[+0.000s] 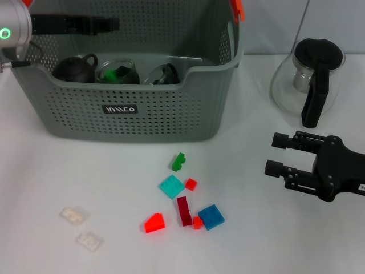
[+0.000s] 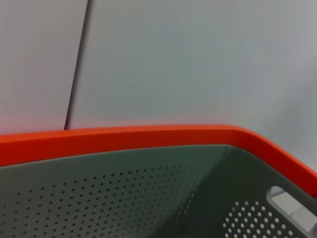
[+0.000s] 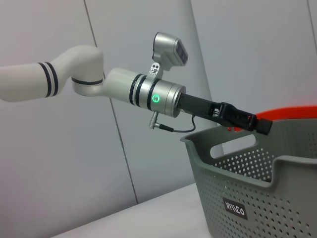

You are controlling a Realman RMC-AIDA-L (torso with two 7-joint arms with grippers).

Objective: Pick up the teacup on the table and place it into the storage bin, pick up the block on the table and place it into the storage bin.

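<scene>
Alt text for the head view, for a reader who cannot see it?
A grey storage bin holds teacups while small coloured blocks lie scattered on the white table before it. The left claw reaches over the bin; the right claw hovers open beside a glass pot.

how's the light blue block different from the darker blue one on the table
The light blue block is turquoise and lies nearer the storage bin; the darker blue block lies farther from it, beside a small orange piece. The light one has a small red piece beside it. Both are flat squares turned cornerwise.
</scene>
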